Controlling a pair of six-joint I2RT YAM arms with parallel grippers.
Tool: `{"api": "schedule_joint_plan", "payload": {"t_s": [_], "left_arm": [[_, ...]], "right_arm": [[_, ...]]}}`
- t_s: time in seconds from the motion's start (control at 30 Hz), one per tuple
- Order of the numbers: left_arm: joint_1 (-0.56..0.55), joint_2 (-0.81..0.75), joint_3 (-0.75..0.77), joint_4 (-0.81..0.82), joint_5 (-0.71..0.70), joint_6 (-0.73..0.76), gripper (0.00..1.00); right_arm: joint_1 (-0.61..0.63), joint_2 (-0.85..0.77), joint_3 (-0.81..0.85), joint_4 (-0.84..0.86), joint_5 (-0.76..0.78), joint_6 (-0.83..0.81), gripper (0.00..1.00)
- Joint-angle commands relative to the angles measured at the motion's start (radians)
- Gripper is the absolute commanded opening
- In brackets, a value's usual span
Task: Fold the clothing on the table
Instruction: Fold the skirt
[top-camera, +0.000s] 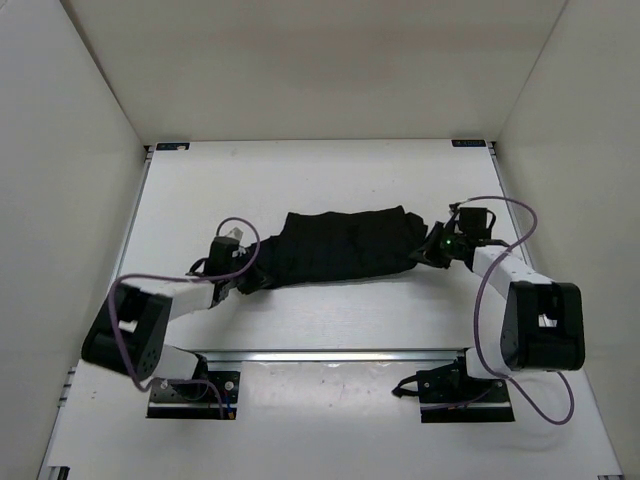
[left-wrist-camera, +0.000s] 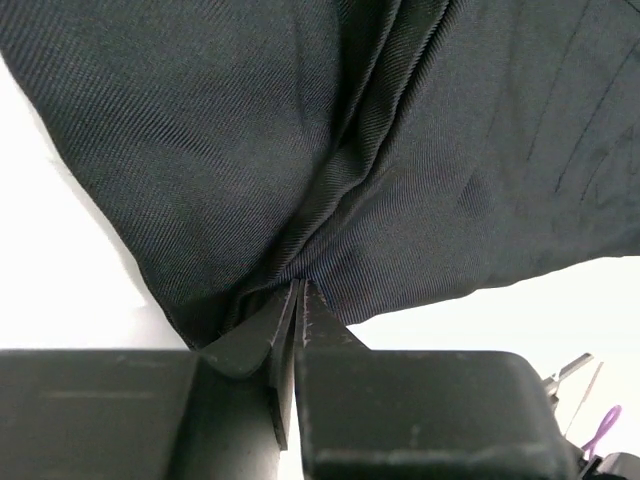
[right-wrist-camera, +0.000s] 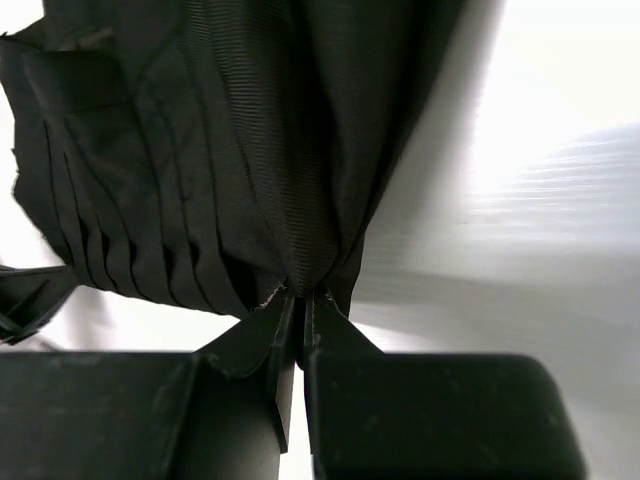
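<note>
Clamped on cloth at both ends: left gripper (left-wrist-camera: 300, 292) pinching a gathered fold at the left edge of the clothing (top-camera: 345, 245), right gripper (right-wrist-camera: 297, 295) nipping the pleated right edge. Bunched in a band across the middle of the table (top-camera: 330, 170). Probably the grasp step of a fold; next, lift both ends evenly and carry over together.

Robot lab test cell: flat white matte table (top-camera: 320, 320) with thin metal edge rails, boxed in by plain white walls (top-camera: 60, 150), black arm base plates (top-camera: 190, 393) bolted down.
</note>
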Motion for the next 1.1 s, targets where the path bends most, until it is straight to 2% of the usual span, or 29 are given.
{"api": "schedule_joint_plan", "payload": {"t_s": [0.0, 0.17, 0.27, 0.33, 0.47, 0.57, 0.67, 0.77, 0.93, 1.07], "left_arm": [[-0.061, 0.15, 0.101, 0.052, -0.029, 0.025, 0.12], [-0.085, 0.315, 0.239, 0.089, -0.015, 0.012, 0.07], [-0.087, 0.35, 0.279, 0.096, -0.012, 0.009, 0.07], [-0.078, 0.369, 0.283, 0.113, -0.005, 0.01, 0.07], [-0.068, 0.382, 0.267, 0.135, 0.017, 0.002, 0.07], [-0.064, 0.378, 0.248, 0.151, 0.024, -0.002, 0.07], [-0.058, 0.373, 0.23, 0.173, 0.04, -0.004, 0.08], [-0.047, 0.359, 0.216, 0.184, 0.052, -0.005, 0.08], [-0.029, 0.333, 0.196, 0.178, 0.069, 0.007, 0.09], [-0.024, 0.312, 0.179, 0.174, 0.072, 0.004, 0.16]], "right_arm": [[-0.022, -0.068, 0.093, -0.099, 0.107, -0.096, 0.0], [0.01, -0.034, 0.309, -0.214, 0.113, -0.219, 0.0], [0.108, 0.032, 0.474, -0.257, 0.105, -0.267, 0.0], [0.217, 0.092, 0.614, -0.283, 0.098, -0.3, 0.0], [0.421, 0.275, 0.823, -0.344, 0.089, -0.351, 0.0], [0.536, 0.441, 1.016, -0.395, 0.063, -0.362, 0.0], [0.627, 0.585, 1.131, -0.435, 0.046, -0.342, 0.0], [0.687, 0.661, 1.136, -0.426, 0.029, -0.311, 0.0], [0.725, 0.687, 1.015, -0.302, -0.025, -0.251, 0.0], [0.73, 0.718, 1.012, -0.275, -0.056, -0.264, 0.0]]}}
